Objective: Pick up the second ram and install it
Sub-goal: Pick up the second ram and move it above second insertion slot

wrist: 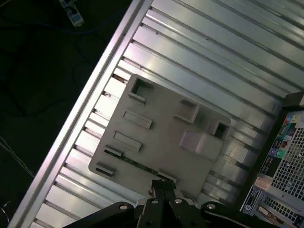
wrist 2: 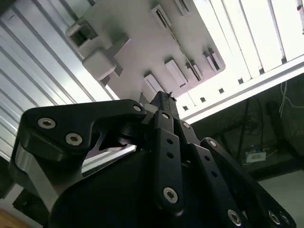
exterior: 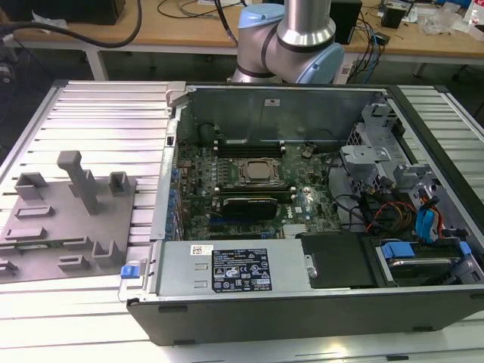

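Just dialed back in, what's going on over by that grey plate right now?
The arm's claw hangs over the grey fixture plate, which sits beside the open computer case. Its tip is well above the plate, where a thin green stick, apparently the second ram, lies in the plate. The claw is not touching it. The ram has not been lifted or carried to the motherboard.

You'll find the second ram (wrist: 137,163) as a thin, dark green strip lying along a row of holders on the grey fixture plate (wrist: 164,135), untouched
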{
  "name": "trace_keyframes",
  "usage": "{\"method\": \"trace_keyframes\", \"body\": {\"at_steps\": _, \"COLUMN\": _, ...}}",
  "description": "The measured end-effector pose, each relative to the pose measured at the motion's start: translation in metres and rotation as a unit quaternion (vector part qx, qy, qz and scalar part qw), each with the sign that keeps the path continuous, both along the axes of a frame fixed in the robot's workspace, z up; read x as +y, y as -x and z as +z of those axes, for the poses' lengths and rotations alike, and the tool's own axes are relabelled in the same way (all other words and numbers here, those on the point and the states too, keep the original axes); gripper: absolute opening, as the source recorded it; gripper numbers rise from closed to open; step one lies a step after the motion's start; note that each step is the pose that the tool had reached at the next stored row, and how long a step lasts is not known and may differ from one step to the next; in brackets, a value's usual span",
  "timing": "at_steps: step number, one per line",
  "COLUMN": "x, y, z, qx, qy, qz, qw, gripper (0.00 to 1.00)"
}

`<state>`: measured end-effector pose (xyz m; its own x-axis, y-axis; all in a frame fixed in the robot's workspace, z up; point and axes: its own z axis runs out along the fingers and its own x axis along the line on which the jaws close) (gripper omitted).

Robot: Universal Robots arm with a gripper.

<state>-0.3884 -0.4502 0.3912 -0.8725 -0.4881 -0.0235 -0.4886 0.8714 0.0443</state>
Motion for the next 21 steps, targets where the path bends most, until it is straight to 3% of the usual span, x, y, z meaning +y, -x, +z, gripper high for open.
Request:
{"method": "trace_keyframes", "body": {"at_steps": 4, "x": 0.0, "y": 0.0, "z": 0.0, "qx": 0.0, "qy": 0.0, "qz": 0.039, "qw": 0.9992, "gripper": 0.11}}
{"method": "trace_keyframes", "body": {"at_steps": 7, "x": 0.0, "y": 0.0, "z": 0.0, "qx": 0.0, "qy": 0.0, "qz": 0.061, "qw": 0.9982, "gripper": 0.11}}
{"method": "trace_keyframes", "body": {"at_steps": 8, "x": 0.0, "y": 0.0, "z": 0.0, "qx": 0.0, "qy": 0.0, "qz": 0.074, "qw": 0.9972, "gripper": 0.11}}
{"method": "trace_keyframes", "body": {"at_steps": 10, "x": 0.0, "y": 0.0, "z": 0.0, "qx": 0.0, "qy": 0.0, "qz": 0.103, "qw": 0.9947, "gripper": 0.11}}
{"method": "trace_keyframes", "body": {"at_steps": 14, "x": 0.0, "y": 0.0, "z": 0.0, "qx": 0.0, "qy": 0.0, "qz": 0.152, "qw": 0.9884, "gripper": 0.11}}
{"method": "trace_keyframes", "body": {"at_steps": 18, "x": 0.0, "y": 0.0, "z": 0.0, "qx": 0.0, "qy": 0.0, "qz": 0.175, "qw": 0.9845, "gripper": 0.11}}
{"method": "trace_keyframes", "body": {"at_steps": 19, "x": 0.0, "y": 0.0, "z": 0.0, "qx": 0.0, "qy": 0.0, "qz": 0.184, "qw": 0.983, "gripper": 0.11}}
{"method": "trace_keyframes", "body": {"at_steps": 21, "x": 0.0, "y": 0.0, "z": 0.0, "qx": 0.0, "qy": 0.0, "qz": 0.207, "qw": 0.9783, "gripper": 0.11}}
